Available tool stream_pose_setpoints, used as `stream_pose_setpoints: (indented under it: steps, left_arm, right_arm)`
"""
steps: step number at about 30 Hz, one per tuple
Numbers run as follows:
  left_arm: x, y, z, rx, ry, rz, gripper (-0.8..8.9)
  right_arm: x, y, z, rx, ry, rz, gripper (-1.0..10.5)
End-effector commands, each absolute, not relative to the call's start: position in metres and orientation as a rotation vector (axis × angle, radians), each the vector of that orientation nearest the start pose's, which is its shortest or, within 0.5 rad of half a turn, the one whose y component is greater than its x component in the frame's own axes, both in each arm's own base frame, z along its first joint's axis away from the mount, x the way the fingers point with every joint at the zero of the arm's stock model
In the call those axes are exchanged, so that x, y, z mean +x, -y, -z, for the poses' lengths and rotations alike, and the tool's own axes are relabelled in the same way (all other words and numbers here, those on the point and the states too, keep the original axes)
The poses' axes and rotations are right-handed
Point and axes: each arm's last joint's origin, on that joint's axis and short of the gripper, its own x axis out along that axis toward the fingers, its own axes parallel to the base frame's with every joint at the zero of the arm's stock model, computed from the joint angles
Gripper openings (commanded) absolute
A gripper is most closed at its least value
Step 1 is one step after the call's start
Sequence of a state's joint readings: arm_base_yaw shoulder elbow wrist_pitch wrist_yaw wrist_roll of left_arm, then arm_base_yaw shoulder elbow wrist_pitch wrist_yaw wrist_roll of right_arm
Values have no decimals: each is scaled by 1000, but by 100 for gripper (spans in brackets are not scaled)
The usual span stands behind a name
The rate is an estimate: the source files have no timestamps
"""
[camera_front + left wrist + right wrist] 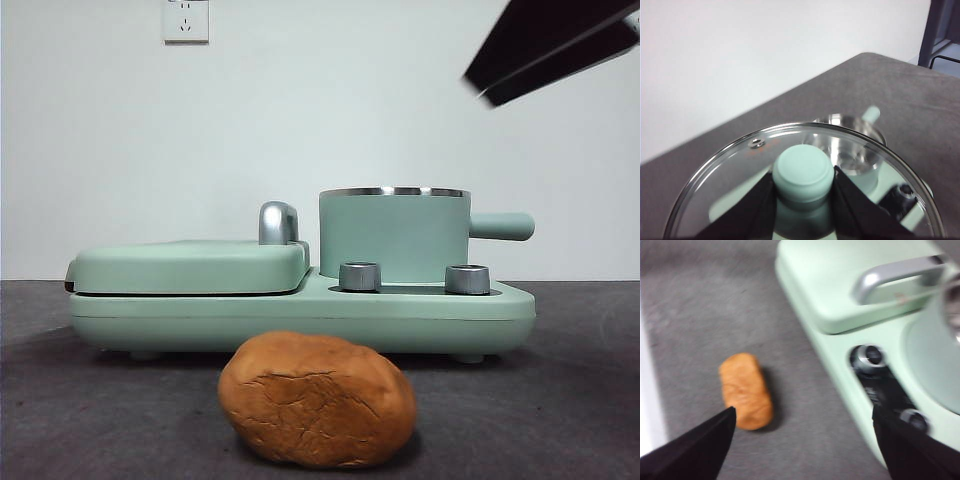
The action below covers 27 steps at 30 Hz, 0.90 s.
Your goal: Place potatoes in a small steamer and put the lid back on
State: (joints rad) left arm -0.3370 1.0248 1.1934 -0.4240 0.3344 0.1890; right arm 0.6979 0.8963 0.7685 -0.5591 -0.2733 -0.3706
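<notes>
front view: the bread (317, 400) lay on the grey table (580, 400) just in front of the mint cooker base (300, 312); the small steamer (394, 235) stood uncovered on that base, beside the flat griddle (190, 265).

left wrist view: the left gripper (803, 187) clamped the lid (730, 175) by its knob, above the steamer.

right wrist view: the right gripper (802, 437) hung spread wide over the table beside the base, near the bread.

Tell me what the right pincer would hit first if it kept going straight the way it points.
Probably the bare table: the open right pincer aims between the potato and the cooker base. Motion blur leaves depth uncertain.
</notes>
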Motion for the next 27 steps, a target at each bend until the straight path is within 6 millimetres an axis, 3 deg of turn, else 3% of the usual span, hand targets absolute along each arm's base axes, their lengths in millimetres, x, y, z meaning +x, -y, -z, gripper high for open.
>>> stream_pose_setpoints:
  steps: [1,6,10,21,27]
  left_arm:
    - [180,70,-396,133,-200,664,17]
    - [159,57,-382,100,-199,628,16]
    - [148,51,-382,97,-203,612,16]
    - [144,49,-383,95,-200,606,16]
    - [144,49,-383,96,-200,605,16]
  right_arm:
    - [135,-140,-271,-532,-556,-1104,458]
    - [137,-169,-247,-593,-666,-1174,457]
    - [142,-188,-229,-603,-724,-1202,457]
    - [154,-225,-179,-663,-815,-1214,448]
    - [156,-228,-164,-664,-893,-1160,245]
